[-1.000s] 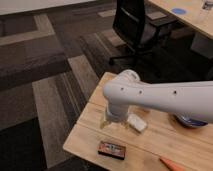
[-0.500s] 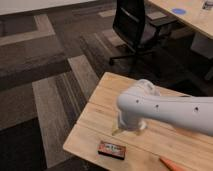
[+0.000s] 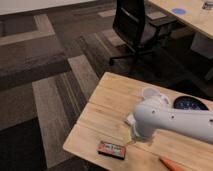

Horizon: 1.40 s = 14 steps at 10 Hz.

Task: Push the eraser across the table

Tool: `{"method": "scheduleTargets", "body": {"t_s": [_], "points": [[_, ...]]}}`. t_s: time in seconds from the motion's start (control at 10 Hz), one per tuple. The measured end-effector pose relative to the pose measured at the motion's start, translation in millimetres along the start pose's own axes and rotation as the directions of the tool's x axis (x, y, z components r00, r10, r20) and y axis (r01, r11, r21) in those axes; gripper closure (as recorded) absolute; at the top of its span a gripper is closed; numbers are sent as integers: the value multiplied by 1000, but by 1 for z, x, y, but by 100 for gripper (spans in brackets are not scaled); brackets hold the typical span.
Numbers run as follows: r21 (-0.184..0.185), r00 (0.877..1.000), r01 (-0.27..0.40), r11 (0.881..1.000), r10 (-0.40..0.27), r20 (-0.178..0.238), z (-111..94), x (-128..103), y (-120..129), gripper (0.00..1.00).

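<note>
The eraser [image 3: 111,149] lay flat near the table's [image 3: 107,95] front edge, orange-red label up, in the same spot as a second earlier, so the push had not begun. An orange tip [image 3: 169,163] poked in at the near right. Just behind and right of the eraser, the gripper [image 3: 134,138] hung well above the wood, mostly tucked under the white arm [image 3: 165,120]; whether it was released or clenched I could not tell. Over the last second the arm had swung to the right and sunk a little, leaving most of the gap, which looked like lining up for contact. A wide gap still seemed to separate gripper and eraser. Behind the arm sat a white block [image 3: 130,119], a white cup [image 3: 150,93] and a dark bowl [image 3: 189,103]; farther off stood an office chair [image 3: 132,25]
</note>
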Motion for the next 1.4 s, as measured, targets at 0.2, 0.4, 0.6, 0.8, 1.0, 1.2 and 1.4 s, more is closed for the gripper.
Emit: {"method": "scheduleTargets", "body": {"t_s": [0.2, 0.4, 0.6, 0.8, 1.0, 1.2, 1.4], "points": [[29, 1000, -18, 999, 18, 2, 9, 8, -12, 35], [33, 999, -23, 999, 22, 22, 19, 12, -11, 35], [44, 999, -31, 999, 29, 41, 24, 14, -12, 35], [78, 997, -53, 996, 49, 57, 29, 18, -22, 35], [104, 996, -58, 993, 50, 73, 32, 16, -23, 35], [105, 997, -30, 994, 22, 77, 37, 11, -9, 35], [109, 999, -7, 994, 2, 54, 44, 15, -1, 35]]}}
